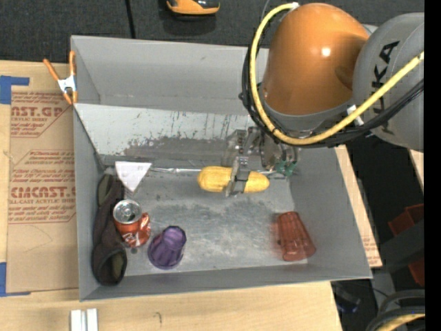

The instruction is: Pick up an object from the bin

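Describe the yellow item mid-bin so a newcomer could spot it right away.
Start at the grey metal bin and look to the middle of its floor, under the end effector. The yellow oblong thing lies there on its side, apart from the rest. It is the only yellow item; the red can, purple cup and red cup sit lower in the view.

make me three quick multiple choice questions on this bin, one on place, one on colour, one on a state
1. Where is the purple cup?
A. against the far wall
B. lower left of the view, beside the red can
C. right corner

2. What colour is the oblong thing at the gripper?
A. yellow
B. green
C. blue

3. How is the red can placed?
A. crushed flat
B. top facing up
C. upside down

Answers: B, it lies next to the can; A, it is plainly yellow; B, its silver top shows.
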Available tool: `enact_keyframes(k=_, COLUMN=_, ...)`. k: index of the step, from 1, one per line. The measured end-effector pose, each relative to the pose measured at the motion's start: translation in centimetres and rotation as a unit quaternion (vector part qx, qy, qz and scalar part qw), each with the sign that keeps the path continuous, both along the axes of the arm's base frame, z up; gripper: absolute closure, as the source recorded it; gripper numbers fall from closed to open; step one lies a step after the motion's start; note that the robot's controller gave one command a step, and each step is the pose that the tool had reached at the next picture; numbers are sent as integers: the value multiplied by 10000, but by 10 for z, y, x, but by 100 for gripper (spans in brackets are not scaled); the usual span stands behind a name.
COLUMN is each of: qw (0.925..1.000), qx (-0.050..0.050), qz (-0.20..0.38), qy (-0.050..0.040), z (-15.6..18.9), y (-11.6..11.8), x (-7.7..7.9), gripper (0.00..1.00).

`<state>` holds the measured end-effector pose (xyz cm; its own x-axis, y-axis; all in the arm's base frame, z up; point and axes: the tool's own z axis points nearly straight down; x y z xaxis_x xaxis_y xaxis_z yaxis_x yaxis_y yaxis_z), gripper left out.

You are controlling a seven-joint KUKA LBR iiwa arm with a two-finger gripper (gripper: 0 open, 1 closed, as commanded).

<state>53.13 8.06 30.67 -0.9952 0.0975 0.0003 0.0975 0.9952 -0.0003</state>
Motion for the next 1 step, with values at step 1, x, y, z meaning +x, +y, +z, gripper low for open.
enact_keyframes(k=1, qw=10000, qx=3, qz=13, qy=-18, z=10, y=-1, x=1, gripper=100)
